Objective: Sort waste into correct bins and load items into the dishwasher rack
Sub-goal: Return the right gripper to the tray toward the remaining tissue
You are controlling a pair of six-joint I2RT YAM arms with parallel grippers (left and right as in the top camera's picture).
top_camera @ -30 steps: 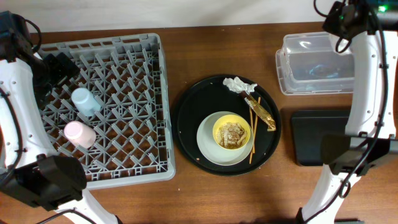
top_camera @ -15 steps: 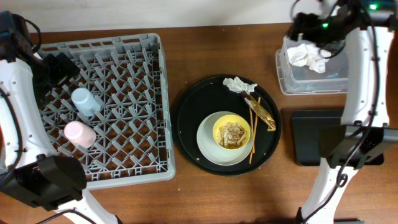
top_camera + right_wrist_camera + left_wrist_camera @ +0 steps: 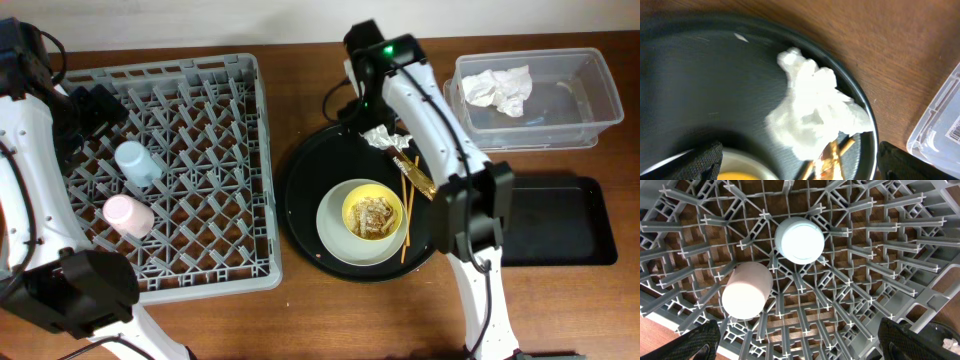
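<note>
Now the right gripper (image 3: 801, 162) hovers over the napkin (image 3: 812, 117), jaws spread wide and empty. The napkin lies just ahead, between them, at the tray's (image 3: 690, 75) far rim. The left gripper (image 3: 799, 342), likewise spread, hangs over the rack (image 3: 890, 245), well apart.

A large round black plastic tray (image 3: 300, 200) with a low raised rim lies flat near the middle of a brown wooden table (image 3: 300, 90). Its dark surface is glossy and catches faint light. From the right wrist, the tray's (image 3: 700, 80) curved rim sweeps across, with bare wood grain (image 3: 880, 50) beyond it. A pale wall strip (image 3: 200, 20) borders the table's far edge.
</note>
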